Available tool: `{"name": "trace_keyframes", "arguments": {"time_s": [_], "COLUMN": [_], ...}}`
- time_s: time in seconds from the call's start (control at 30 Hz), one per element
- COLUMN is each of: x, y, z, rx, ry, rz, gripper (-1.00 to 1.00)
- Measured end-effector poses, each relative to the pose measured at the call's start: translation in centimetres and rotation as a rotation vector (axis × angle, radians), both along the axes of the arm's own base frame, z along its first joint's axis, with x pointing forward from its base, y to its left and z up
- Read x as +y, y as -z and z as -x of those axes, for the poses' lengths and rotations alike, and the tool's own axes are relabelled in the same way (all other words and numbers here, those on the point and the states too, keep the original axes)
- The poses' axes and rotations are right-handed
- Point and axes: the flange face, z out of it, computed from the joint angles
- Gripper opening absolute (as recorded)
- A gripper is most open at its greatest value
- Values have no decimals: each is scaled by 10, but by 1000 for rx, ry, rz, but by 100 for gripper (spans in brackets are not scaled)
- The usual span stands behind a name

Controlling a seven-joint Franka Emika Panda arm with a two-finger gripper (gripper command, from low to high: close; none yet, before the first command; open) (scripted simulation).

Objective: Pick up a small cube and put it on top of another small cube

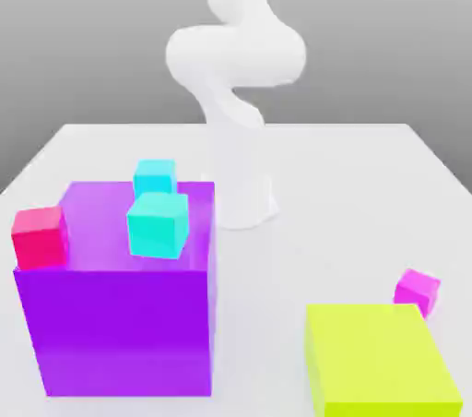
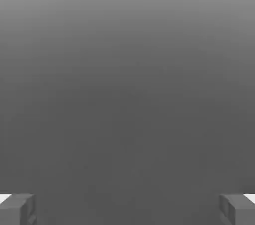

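Exterior view: magenta cube (image 1: 418, 290) on table (image 1: 350, 184), just behind yellow-green block (image 1: 380, 360). You judge it light, rigid; grip opposite flat faces. Crimson cube (image 1: 40, 236) at purple block (image 1: 120, 300) corner, near edge; cyan cubes (image 1: 158, 224) near.
Hand view: gripper (image 2: 127, 209) fingertips (image 2: 17, 208) wide apart, nothing between. Open room overhead.

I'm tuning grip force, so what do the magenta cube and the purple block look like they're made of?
Magenta cube: flat, even colour with no grain or glint, perhaps matte plastic; as a render, it is open. Purple block: opaque, since no cube edges show through its top, perhaps smooth plastic.
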Motion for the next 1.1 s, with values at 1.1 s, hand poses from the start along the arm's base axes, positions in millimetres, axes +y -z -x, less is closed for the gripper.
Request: {"name": "trace_keyframes", "arguments": {"time_s": [1.1], "x": [241], "y": [449], "z": [28], "rx": [607], "ry": [505], "rz": [-200], "gripper": [0]}}
